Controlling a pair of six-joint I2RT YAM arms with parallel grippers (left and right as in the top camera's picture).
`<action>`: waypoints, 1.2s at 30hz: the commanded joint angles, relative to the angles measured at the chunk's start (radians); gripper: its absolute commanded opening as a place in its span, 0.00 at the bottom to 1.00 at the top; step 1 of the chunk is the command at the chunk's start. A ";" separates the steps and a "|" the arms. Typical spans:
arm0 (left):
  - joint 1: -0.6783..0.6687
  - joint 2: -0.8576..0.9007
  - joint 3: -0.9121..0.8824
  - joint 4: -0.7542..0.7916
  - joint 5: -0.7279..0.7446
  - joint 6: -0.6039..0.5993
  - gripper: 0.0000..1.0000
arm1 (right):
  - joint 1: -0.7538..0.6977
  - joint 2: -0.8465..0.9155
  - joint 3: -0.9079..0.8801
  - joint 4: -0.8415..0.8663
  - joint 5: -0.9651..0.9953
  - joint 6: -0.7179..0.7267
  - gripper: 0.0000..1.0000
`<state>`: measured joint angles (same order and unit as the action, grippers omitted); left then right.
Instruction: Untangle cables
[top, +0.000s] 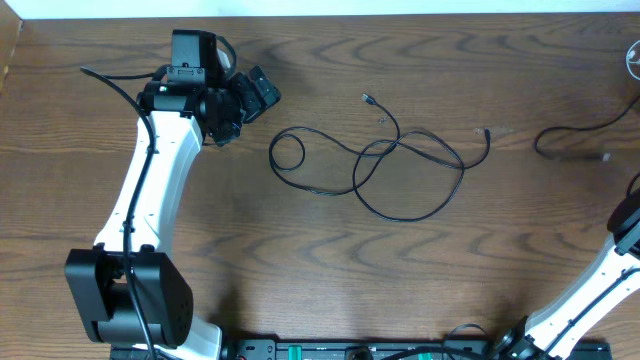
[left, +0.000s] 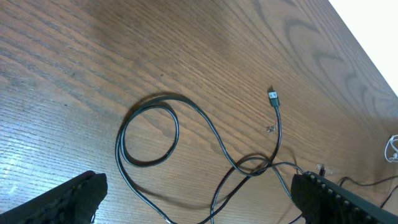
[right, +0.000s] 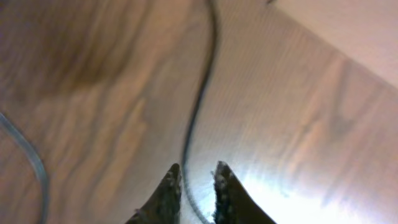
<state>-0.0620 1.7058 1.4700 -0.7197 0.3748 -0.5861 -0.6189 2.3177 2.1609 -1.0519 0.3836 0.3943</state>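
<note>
The cables (top: 385, 165) are thin black cords lying tangled mid-table, with a loop on the left and a silver plug end (top: 366, 98) at the far side. The left wrist view shows them too (left: 149, 134), with the plug (left: 273, 97). My left gripper (top: 258, 92) is open and empty, to the left of the tangle; in its own view (left: 196, 190) its fingers sit wide apart over the cords. A separate black cord (top: 565, 132) lies at the right. My right gripper (right: 196, 174) has its fingers almost closed above a thin cord (right: 202, 93), well clear of the table.
A small whitish piece (top: 634, 60) lies at the far right edge. The table's pale far edge (top: 320, 8) runs along the top. The right arm (top: 625, 230) enters at the right edge, with its gripper outside the overhead view.
</note>
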 joint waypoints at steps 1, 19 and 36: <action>-0.001 0.006 0.002 -0.002 -0.010 0.010 1.00 | 0.023 0.011 -0.001 -0.008 -0.187 -0.069 0.36; -0.001 0.006 0.002 -0.002 -0.010 0.010 1.00 | 0.307 0.011 -0.169 -0.260 -0.327 -0.130 0.73; -0.001 0.006 0.002 -0.002 -0.010 0.010 1.00 | 0.312 0.011 -0.356 0.047 -0.330 -0.090 0.56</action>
<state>-0.0620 1.7058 1.4700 -0.7193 0.3748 -0.5861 -0.3046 2.3157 1.8256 -1.0962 0.0360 0.2718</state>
